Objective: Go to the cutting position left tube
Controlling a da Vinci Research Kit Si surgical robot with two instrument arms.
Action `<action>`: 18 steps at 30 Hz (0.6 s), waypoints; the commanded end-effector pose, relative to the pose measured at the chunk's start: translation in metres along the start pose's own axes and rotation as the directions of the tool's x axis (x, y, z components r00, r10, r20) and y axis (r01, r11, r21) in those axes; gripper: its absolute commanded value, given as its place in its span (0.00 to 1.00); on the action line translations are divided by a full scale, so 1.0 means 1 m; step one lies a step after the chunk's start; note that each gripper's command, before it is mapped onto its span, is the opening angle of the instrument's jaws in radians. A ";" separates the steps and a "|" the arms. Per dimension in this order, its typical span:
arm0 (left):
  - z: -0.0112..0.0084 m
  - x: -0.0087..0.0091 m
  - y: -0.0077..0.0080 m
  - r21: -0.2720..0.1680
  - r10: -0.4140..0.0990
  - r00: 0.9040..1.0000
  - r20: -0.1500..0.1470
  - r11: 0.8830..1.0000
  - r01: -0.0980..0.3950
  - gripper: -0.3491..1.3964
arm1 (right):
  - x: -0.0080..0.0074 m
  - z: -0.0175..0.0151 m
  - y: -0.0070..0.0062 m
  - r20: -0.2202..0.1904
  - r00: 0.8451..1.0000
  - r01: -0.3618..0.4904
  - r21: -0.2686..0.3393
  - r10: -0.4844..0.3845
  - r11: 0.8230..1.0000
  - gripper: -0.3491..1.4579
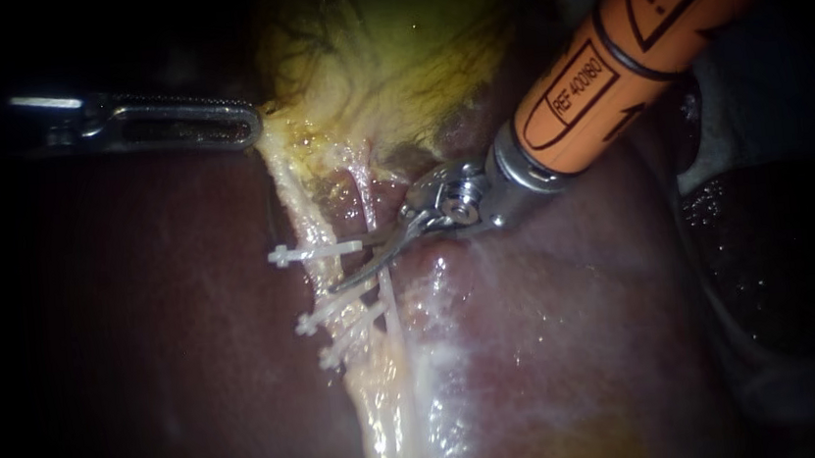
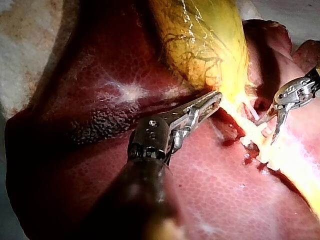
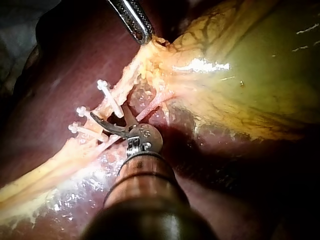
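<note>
Here the right instrument [image 1: 356,261] sits at the left tube [image 1: 293,198]
Its jaws are open, with one blade across the tube between the top clip [image 1: 316,253] and the next clip [image 1: 331,309]. The left instrument [image 1: 246,125] has its jaws closed on the gallbladder [image 1: 382,54] edge

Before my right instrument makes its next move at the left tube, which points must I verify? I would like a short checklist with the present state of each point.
1. Hold: the left instrument has its jaws shut on the gallbladder, and the left tube is taut: ok.
2. Three clips sit on the left tube: ok.
3. Jaws of the right instrument are open: ok.
4. Its tip lies between the top clip and the two lower ones: ok.
5. The left tube is between both jaws: cannot tell.
6. The right tube is free of the jaws: cannot tell; it passes right at them.
</note>
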 end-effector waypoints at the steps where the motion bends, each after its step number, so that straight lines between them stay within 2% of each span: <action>1: 0.0000 0.0000 0.0000 0.000 0.000 1.000 0.000 1.000 0.000 0.00 | -0.0001 0.0002 0.0000 0.000 1.000 -0.004 0.006 0.004 1.000 0.78; 4: 0.0000 0.0000 0.0000 0.000 0.000 1.000 0.000 1.000 0.000 0.00 | -0.0005 0.0009 0.0001 -0.004 1.000 -0.017 0.038 0.017 0.999 0.78; 7: 0.0001 0.0000 0.0000 -0.001 0.000 1.000 0.000 1.000 0.000 0.00 | -0.0004 0.0013 0.0001 -0.030 1.000 -0.007 0.067 0.009 0.998 0.77; 12: 0.0001 0.0000 0.0000 -0.001 0.000 1.000 0.000 1.000 0.000 0.00 | 0.0005 0.0021 0.0004 -0.107 0.994 0.006 0.115 0.006 0.993 0.78; 18: 0.0001 0.0000 0.0000 -0.001 0.000 1.000 0.000 1.000 0.000 0.00 | 0.0012 0.0027 0.0005 -0.180 0.984 0.026 0.176 0.006 0.984 0.72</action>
